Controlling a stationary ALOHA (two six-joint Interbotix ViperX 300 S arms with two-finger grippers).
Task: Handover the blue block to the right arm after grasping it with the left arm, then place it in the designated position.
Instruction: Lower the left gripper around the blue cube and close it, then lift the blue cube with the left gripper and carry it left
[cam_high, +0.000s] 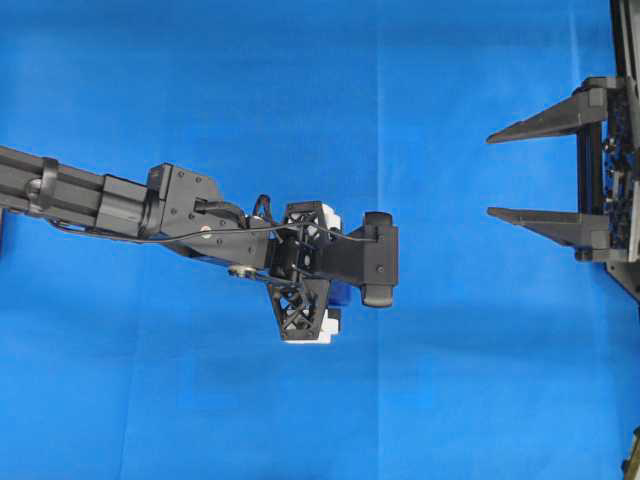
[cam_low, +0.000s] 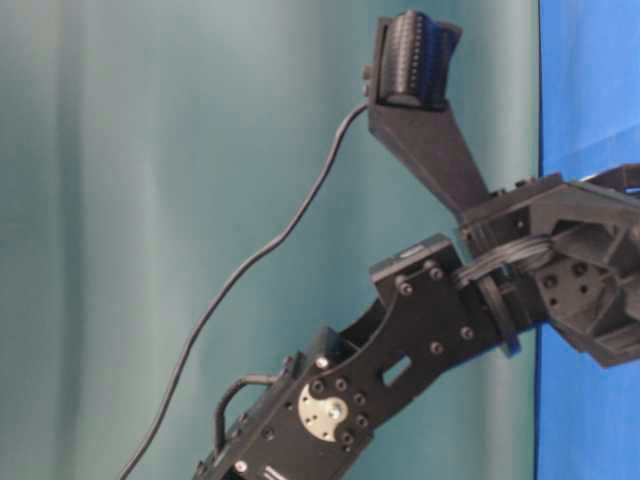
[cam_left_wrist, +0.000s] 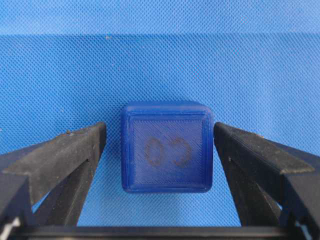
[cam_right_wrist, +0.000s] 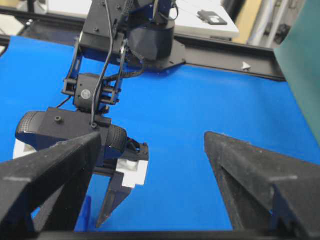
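The blue block (cam_left_wrist: 167, 147), a small dark-blue cube with a faint numeral on its top face, rests on the blue cloth. My left gripper (cam_left_wrist: 159, 129) points down at a tilt and straddles it, open, with a narrow gap between the cube and each finger (cam_left_wrist: 75, 155). From overhead the left gripper (cam_high: 318, 268) sits mid-table and hides the block beneath it. My right gripper (cam_high: 490, 172) waits open at the right edge, fingers pointing left, with nothing between them. In the right wrist view the right gripper (cam_right_wrist: 152, 137) faces the left gripper's white-based finger (cam_right_wrist: 112, 197).
Blue cloth (cam_high: 200, 100) covers the table all around. The left arm (cam_low: 420, 320) rises in front of a green backdrop (cam_low: 150, 200) in the table-level view. A black frame rail (cam_right_wrist: 225, 55) runs along the far table edge.
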